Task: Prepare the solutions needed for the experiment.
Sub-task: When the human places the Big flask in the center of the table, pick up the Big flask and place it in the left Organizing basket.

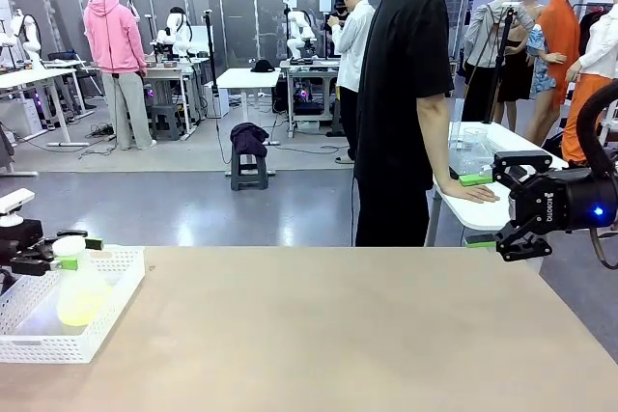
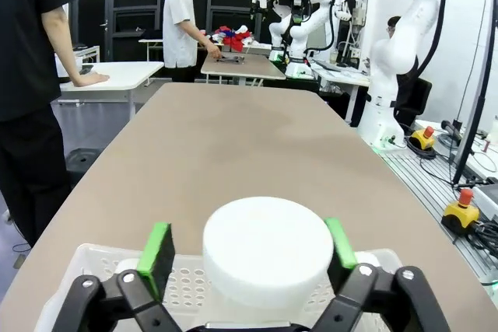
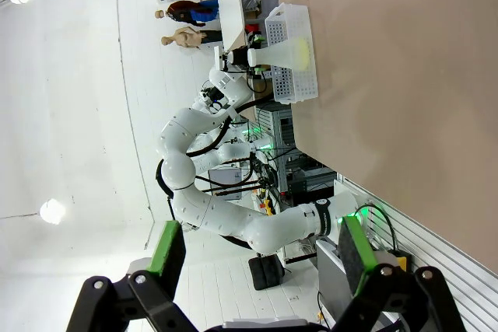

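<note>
We see a broad desk (image 1: 338, 325) with a smooth, matte tan top, bare across its middle and right side, which leaves wide open room out to the far edge. At the desk's left edge sits a white plastic basket (image 1: 106, 311) with perforated, lattice-like walls. Inside it stands a frosted plastic bottle (image 1: 79, 291), rounded at the base, with pale yellow-green liquid (image 1: 82, 308) showing through its lower part and a thick white round cap (image 2: 267, 250) on top.

The left gripper (image 1: 60, 253) hangs over the basket at the bottle's top. In the left wrist view its jaws stand wide, one green pad on each side of the cap with a slim gap on the left side only, so we see them holding nothing.

The right gripper (image 1: 497, 211) hovers beyond the desk's far right corner, well apart from the basket, its jaws spread fully and empty. A person in black (image 1: 410, 103) stands past the far edge.
</note>
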`<state>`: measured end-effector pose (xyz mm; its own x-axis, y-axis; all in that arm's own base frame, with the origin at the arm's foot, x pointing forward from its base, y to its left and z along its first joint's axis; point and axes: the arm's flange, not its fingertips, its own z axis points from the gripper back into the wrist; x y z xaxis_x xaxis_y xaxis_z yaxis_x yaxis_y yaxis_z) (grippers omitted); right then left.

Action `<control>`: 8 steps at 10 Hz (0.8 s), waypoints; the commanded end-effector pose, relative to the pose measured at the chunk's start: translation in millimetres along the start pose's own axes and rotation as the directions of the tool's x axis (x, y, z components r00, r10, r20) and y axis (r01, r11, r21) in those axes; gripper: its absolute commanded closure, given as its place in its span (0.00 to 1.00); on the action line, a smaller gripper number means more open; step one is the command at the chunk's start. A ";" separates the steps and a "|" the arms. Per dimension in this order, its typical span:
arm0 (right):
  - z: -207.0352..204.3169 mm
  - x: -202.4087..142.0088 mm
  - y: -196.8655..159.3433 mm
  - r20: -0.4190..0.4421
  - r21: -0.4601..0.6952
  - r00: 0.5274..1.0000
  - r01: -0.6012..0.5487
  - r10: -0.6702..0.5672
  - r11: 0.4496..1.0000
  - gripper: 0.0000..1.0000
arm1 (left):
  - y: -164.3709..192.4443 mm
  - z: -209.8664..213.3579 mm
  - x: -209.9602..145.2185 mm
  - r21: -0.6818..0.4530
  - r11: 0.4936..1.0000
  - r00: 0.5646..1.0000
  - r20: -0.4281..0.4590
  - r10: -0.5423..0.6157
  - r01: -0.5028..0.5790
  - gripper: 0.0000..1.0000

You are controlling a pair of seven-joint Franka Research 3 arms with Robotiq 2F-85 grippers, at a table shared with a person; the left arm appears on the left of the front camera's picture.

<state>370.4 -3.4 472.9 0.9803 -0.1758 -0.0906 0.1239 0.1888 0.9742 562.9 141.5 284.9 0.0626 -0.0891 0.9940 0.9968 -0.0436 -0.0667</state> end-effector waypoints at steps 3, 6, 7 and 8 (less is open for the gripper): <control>-0.2 0.1 1.4 -0.001 0.011 1.000 -0.008 0.008 1.000 0.00 | -15.4 18.5 9.1 0.029 0.999 0.998 -0.057 0.019 -0.017 0.00; -0.2 0.1 1.4 -0.001 0.011 1.000 -0.008 0.008 1.000 0.00 | -35.3 34.2 25.8 0.053 0.999 0.997 -0.079 -0.006 0.010 0.00; -0.2 0.1 1.4 -0.001 0.011 1.000 -0.008 0.008 1.000 0.00 | -43.2 40.6 33.9 0.085 0.996 0.997 -0.072 -0.020 0.026 0.00; -0.2 0.1 1.4 -0.001 0.011 1.000 -0.008 0.008 1.000 0.00 | -47.8 45.2 37.5 0.077 0.997 0.998 -0.063 -0.026 0.031 0.00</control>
<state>370.4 -3.3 472.9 0.9803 -0.1756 -0.0907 0.1240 0.1890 0.9741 533.3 188.5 325.1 0.0412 -0.1401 0.9893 0.9989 0.0274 -0.0377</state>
